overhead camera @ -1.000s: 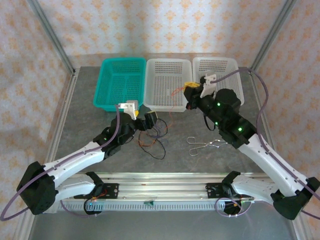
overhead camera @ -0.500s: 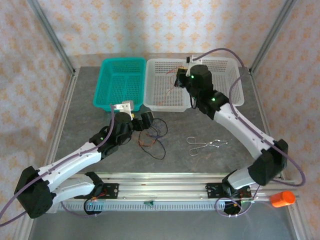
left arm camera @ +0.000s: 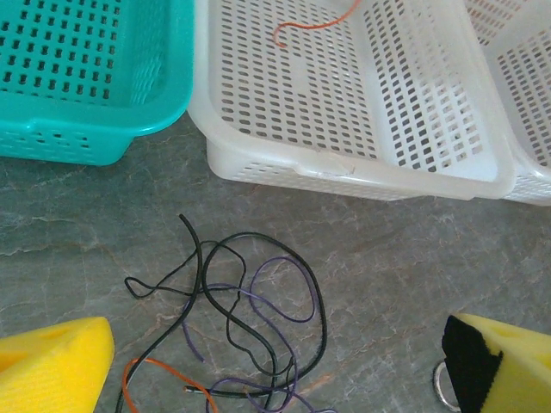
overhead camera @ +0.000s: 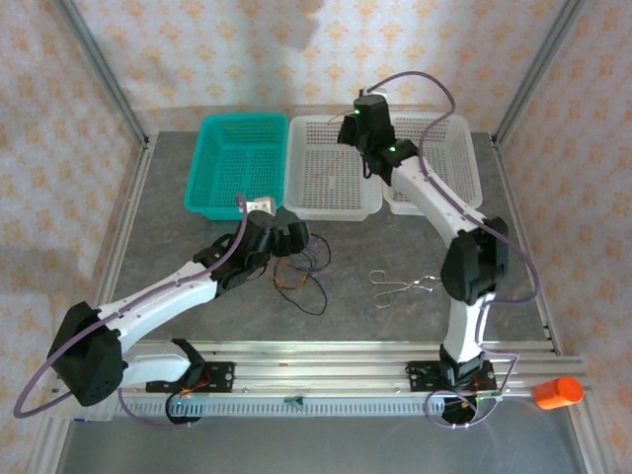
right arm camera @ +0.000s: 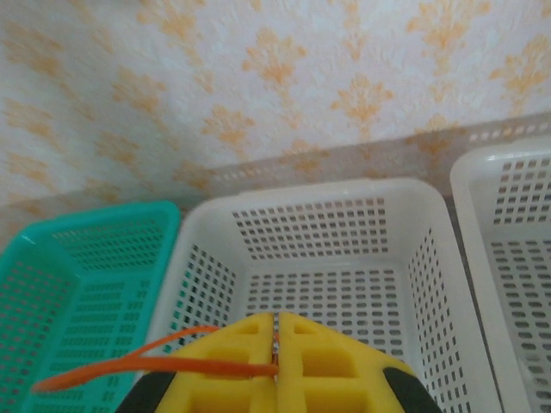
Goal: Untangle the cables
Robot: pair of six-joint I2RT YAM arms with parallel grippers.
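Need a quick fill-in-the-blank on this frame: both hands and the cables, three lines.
1. The right hand is shut on an ___ cable.
2. The basket under that hand is ___ in colour.
3. The left hand is ___ above the tangle on the table.

Missing words: orange; white; open

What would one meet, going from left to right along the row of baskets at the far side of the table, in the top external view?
teal basket → middle white basket → right white basket
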